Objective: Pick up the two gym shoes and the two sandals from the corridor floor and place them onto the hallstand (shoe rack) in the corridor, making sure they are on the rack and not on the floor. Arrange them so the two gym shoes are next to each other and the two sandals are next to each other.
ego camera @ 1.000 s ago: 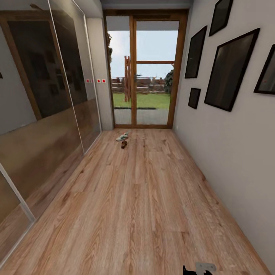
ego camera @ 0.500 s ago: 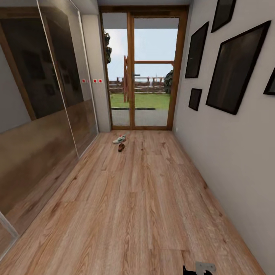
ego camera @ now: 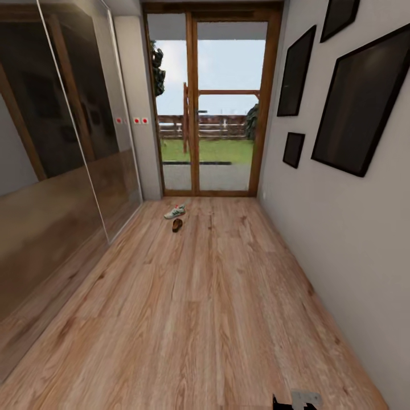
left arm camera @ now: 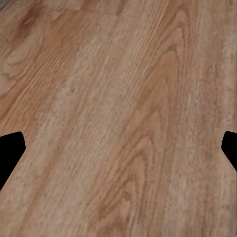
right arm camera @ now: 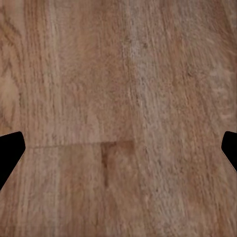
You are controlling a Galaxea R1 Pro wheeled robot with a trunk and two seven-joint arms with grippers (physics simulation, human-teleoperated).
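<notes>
Ahead, wood-plank corridor floor (ego camera: 216, 319), glass door (ego camera: 213, 108).

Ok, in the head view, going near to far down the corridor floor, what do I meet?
Bare corridor floor → brown sandal → gym shoe → glass door at the far end.

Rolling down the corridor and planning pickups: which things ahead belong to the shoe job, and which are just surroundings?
Part of the job:
- gym shoe, on the corridor floor near the glass door
- sandal, just in front of it, apart from it
- left gripper and right gripper, both open over bare planks

Just surroundings:
- glass door
- framed pictures on the right wall
- mirrored wardrobe doors
</notes>
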